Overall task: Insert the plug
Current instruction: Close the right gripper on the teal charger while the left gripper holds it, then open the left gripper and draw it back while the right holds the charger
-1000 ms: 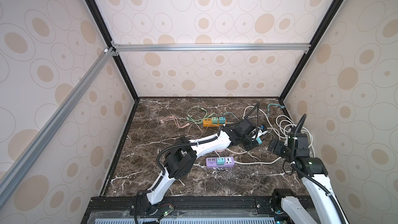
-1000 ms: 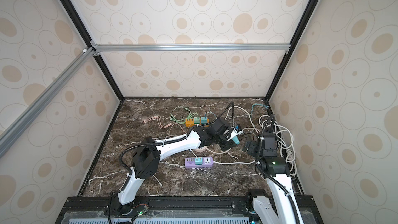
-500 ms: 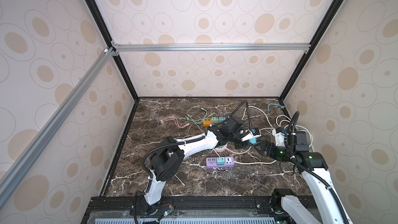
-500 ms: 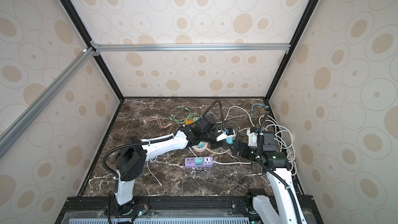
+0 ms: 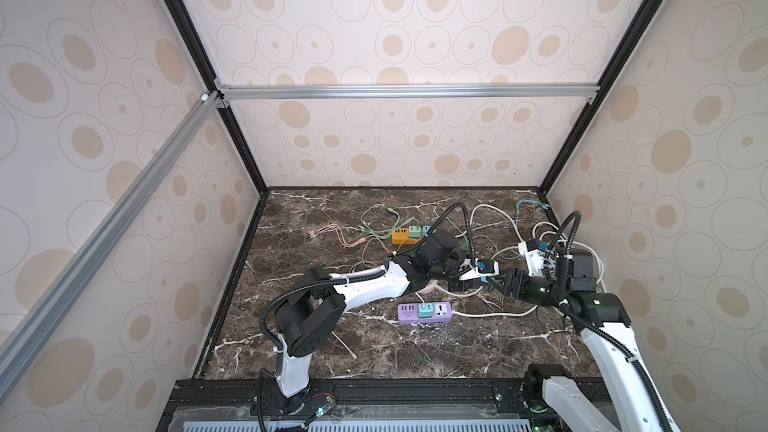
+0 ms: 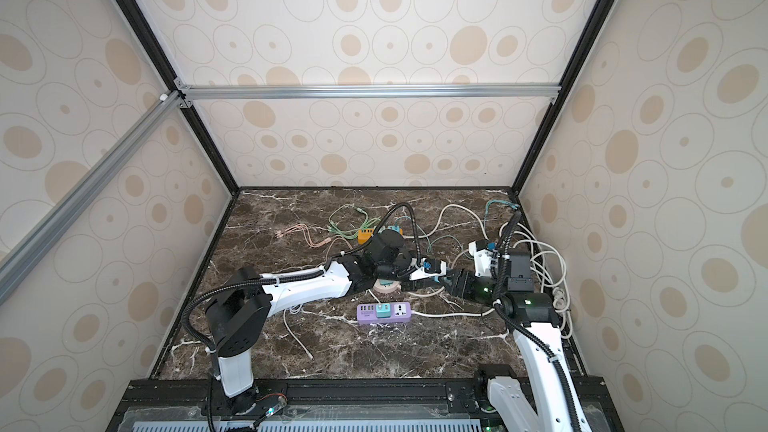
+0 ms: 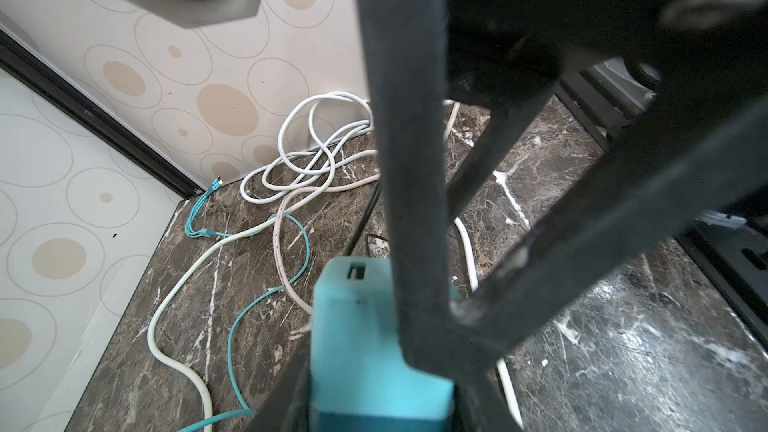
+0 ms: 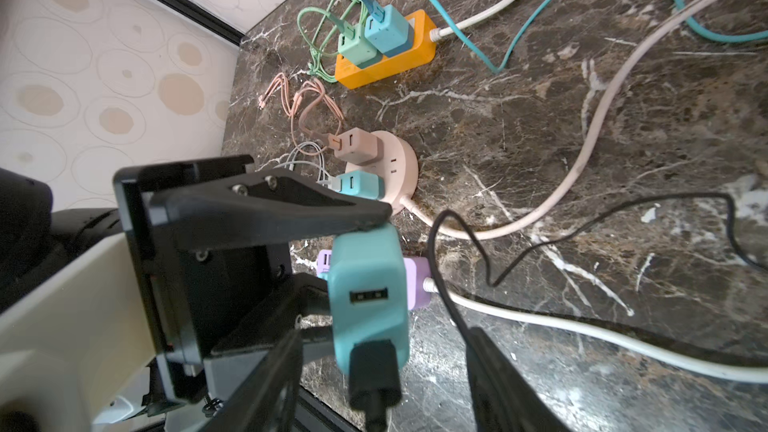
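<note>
My left gripper (image 5: 478, 273) is shut on a teal plug (image 8: 368, 297), held above the marble floor with its USB port facing the right wrist camera. A black cable connector (image 8: 374, 371) sits in the plug's end, and its thin black cord trails over the floor. My right gripper (image 8: 384, 334) faces the left one; its fingers (image 8: 494, 371) stand on either side of the plug with gaps, so it is open. In both top views the two grippers meet tip to tip at the plug (image 6: 429, 266). The left wrist view shows the plug (image 7: 357, 347) low between my left jaws.
A purple power strip (image 5: 424, 312) with a teal charger in it lies just in front of the grippers. A round pink socket (image 8: 390, 164) and an orange strip (image 8: 386, 60) hold other chargers. White cables (image 7: 316, 147) pile by the right wall.
The left arm raised and turned the teal plug and held it there. The right gripper came in to meet it, and its jaws have narrowed around the plug.
</note>
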Tool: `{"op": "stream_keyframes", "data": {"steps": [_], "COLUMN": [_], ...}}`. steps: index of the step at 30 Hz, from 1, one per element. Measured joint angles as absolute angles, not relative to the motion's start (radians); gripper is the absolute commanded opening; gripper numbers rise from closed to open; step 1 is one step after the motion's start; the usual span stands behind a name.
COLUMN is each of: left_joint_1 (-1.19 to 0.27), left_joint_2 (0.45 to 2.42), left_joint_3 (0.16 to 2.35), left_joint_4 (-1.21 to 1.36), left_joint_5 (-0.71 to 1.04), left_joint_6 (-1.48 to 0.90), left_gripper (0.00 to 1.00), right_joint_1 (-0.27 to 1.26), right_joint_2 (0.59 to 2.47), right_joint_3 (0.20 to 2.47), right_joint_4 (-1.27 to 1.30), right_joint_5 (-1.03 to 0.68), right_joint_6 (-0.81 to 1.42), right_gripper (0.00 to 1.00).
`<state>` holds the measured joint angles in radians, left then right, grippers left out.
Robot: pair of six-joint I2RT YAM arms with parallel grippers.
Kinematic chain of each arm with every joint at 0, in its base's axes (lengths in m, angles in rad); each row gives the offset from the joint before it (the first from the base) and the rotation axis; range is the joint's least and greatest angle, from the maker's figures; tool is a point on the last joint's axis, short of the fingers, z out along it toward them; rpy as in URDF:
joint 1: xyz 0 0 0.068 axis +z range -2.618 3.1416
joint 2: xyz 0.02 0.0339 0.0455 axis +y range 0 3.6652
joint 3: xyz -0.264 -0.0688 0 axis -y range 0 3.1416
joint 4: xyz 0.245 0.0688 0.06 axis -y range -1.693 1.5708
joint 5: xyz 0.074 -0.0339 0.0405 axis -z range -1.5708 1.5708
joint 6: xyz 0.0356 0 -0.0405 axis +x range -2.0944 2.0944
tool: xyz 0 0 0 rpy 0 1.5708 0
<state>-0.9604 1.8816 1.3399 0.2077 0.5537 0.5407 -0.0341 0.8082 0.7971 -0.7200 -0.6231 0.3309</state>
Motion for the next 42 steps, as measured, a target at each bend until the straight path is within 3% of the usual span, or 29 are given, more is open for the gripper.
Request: {"op": "stream_keyframes", "data": {"steps": [15, 25, 30, 33, 36, 39, 42], "left_joint_1": [-0.962, -0.964, -0.966, -0.965, -0.966, -0.966, -0.964], "left_joint_2": [1.882, 1.882, 1.881, 1.881, 1.879, 1.871, 1.831], "left_joint_3": [1.33, 1.33, 1.33, 1.33, 1.33, 1.33, 1.301], "left_joint_4": [0.216, 0.216, 0.215, 0.203, 0.201, 0.199, 0.223], "left_joint_5": [0.555, 0.555, 0.554, 0.557, 0.552, 0.531, 0.5], "left_joint_6": [0.552, 0.552, 0.551, 0.542, 0.533, 0.499, 0.452], "left_gripper": [0.0, 0.0, 0.0, 0.1, 0.35, 0.68, 0.88], "right_joint_1": [-0.034, -0.034, -0.035, -0.035, -0.036, -0.036, -0.035], "right_joint_2": [0.821, 0.868, 0.877, 0.88, 0.879, 0.879, 0.881], "right_joint_3": [0.757, 0.755, 0.751, 0.749, 0.749, 0.749, 0.749], "right_joint_4": [-0.616, -0.601, -0.609, -0.618, -0.618, -0.611, -0.604], "right_joint_5": [-0.669, -0.719, -0.731, -0.734, -0.735, -0.741, -0.76], "right_joint_6": [0.374, 0.37, 0.352, 0.321, 0.306, 0.297, 0.289], "right_gripper": [0.4, 0.41, 0.28, 0.15, 0.0, 0.0, 0.0]}}
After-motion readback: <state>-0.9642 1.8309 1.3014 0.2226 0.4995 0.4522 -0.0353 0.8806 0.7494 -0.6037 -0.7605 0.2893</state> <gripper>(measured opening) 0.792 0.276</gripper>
